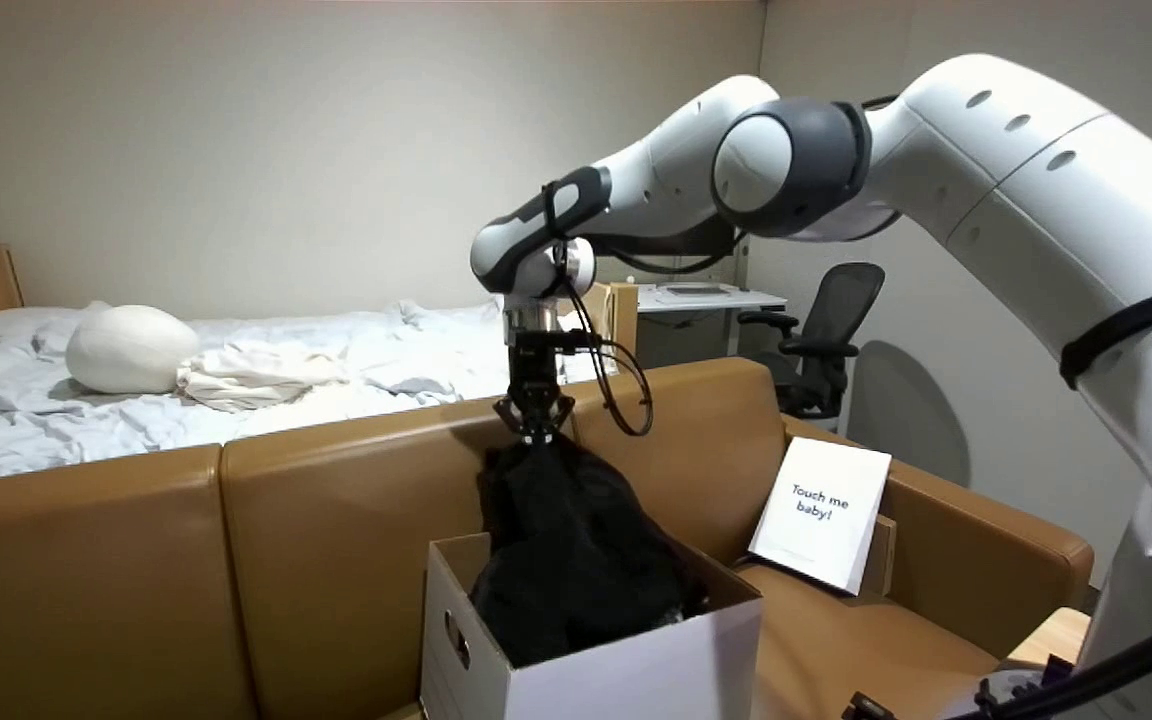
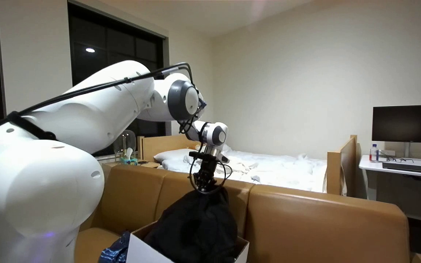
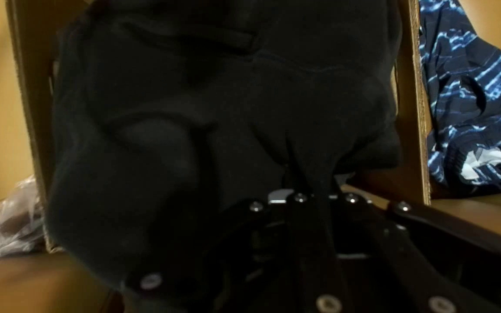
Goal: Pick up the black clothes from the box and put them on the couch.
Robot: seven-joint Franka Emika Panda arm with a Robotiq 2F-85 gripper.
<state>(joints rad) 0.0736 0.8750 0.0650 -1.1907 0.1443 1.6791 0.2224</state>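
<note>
Wrist view: too dark to tell the bite's depth, but my tool pinches the black clothes by a gathered peak, so they drape below it, lower folds inside the box, I judge for lifting onto the couch alongside.

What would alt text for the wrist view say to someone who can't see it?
Black clothing, pinched in the jaws at the bottom, fills the middle, with a wall of the box on either side. Outside it, patterned blue fabric lies at right and clear plastic at left.
</note>
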